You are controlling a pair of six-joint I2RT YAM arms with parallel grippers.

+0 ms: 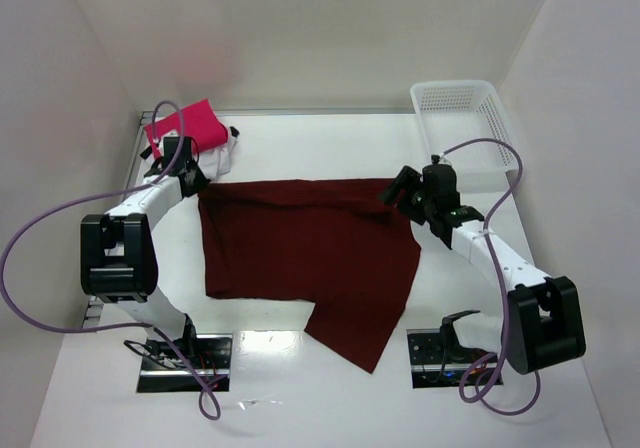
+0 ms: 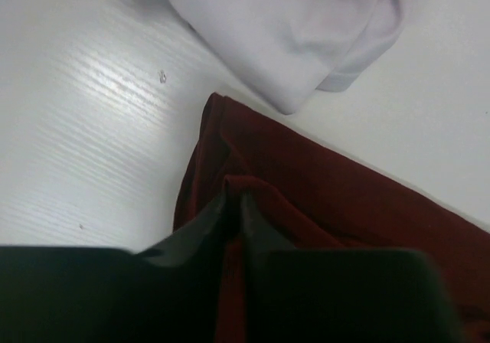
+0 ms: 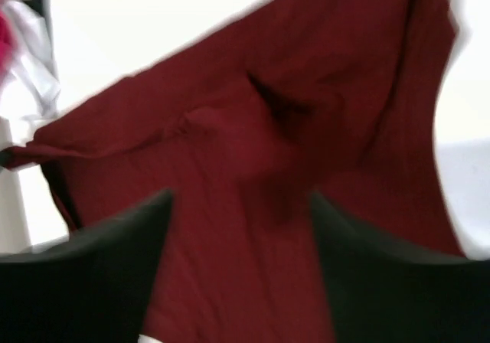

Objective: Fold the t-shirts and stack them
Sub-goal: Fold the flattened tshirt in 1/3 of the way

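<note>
Three t-shirts: maroon t-shirt [image 1: 300, 248], pink t-shirt [image 1: 185, 126], white t-shirt [image 2: 283, 29] — one basket [image 1: 450, 85]; left gripper [image 2: 233, 201] pinching maroon, right gripper [image 3: 239, 197] spread wide

Maroon t-shirt [image 1: 300, 238] spread over mid counter [image 1: 330, 148], filling the ground between both arms; bare lanes along the far strip and the near edge; white mesh basket [image 1: 465, 118] blocks far-right corner; pink t-shirt [image 1: 185, 126] and white t-shirt [image 1: 222, 156] crowd far-left corner, just beside left pincer [image 1: 193, 182].

White walls [image 1: 330, 28] are enclosing the table [image 1: 320, 143] on three sides. Light is glaring off its near edge. A basket [image 1: 455, 88] is sitting at its far right corner.
</note>
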